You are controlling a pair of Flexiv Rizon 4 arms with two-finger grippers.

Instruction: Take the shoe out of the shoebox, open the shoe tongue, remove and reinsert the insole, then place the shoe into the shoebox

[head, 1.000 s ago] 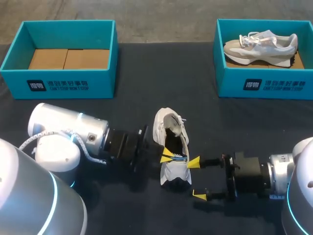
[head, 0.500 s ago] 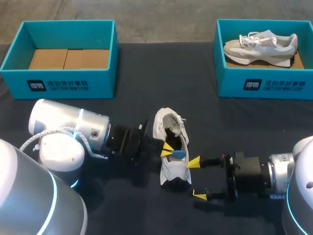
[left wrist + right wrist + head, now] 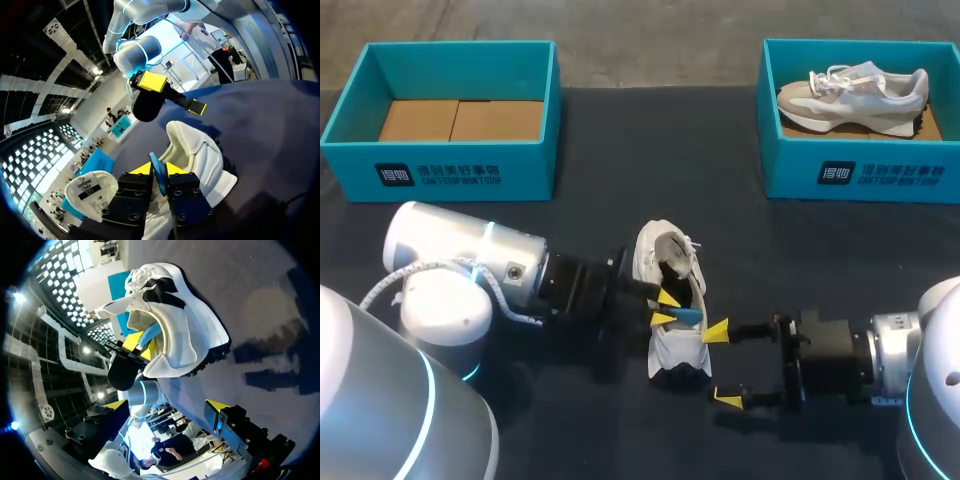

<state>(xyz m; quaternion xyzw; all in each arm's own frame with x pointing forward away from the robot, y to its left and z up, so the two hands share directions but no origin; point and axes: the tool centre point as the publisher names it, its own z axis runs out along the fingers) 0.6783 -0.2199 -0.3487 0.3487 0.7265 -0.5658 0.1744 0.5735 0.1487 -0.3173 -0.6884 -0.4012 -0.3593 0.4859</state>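
Shoe (image 3: 648, 265) lies on the bench (image 3: 820, 250) between my arms, long axis pointing away from me, my nearer left gripper (image 3: 666, 308) easing open around the blue insole (image 3: 686, 316) at its opening, my right gripper (image 3: 721, 365) spread open alongside.

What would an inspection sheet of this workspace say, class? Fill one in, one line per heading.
Surface: dark cloth covers the table.
Job's things: white shoe lies on the cloth between the two pincers, opening toward the left one; blue insole sticks out of it; empty teal box at the far left.
Clutter: second teal box at the far right, holding a grey shoe.
Grippers: left pincer slightly open, easing wider around the blue insole at the shoe's opening; right pincer open, beside the shoe's heel.
Cables: white cable looped on the left arm.
Surroundings: nothing seen reaching over the table.
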